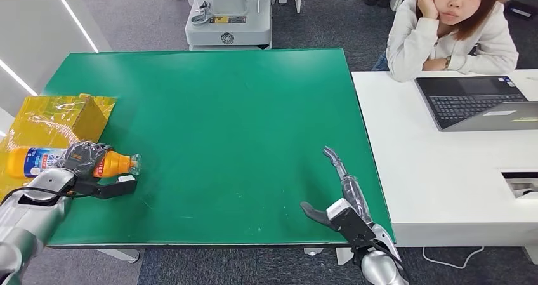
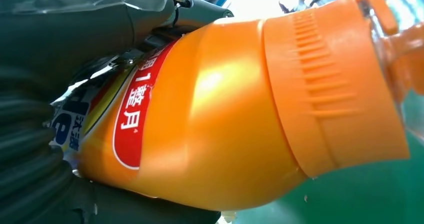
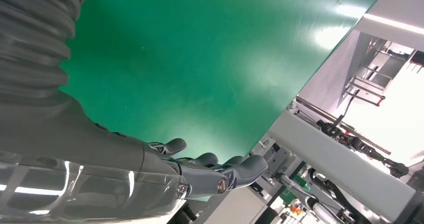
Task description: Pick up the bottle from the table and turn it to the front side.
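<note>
The bottle (image 1: 38,161) is orange with a blue, white and red label and a ribbed orange cap under a clear cover. It lies on its side at the left edge of the bench (image 1: 222,126), toward the near corner, with the cap pointing toward the bench centre and the base overhanging a yellow tape-wrapped box (image 1: 38,117). The left hand (image 1: 82,158) grips the bottle around its upper body, just behind the cap, with the dark fingers wrapped over the top. In the left wrist view the bottle (image 2: 215,119) sits against the hand's palm; the red label band with white characters faces the camera.

The right hand (image 1: 339,193) is at the near right corner of the bench, holding nothing, fingers extended and apart, thumb out to the side.

A white desk (image 1: 444,171) adjoins the right edge of the bench. It carries an open laptop (image 1: 476,101); a person (image 1: 444,31) sits behind it.
</note>
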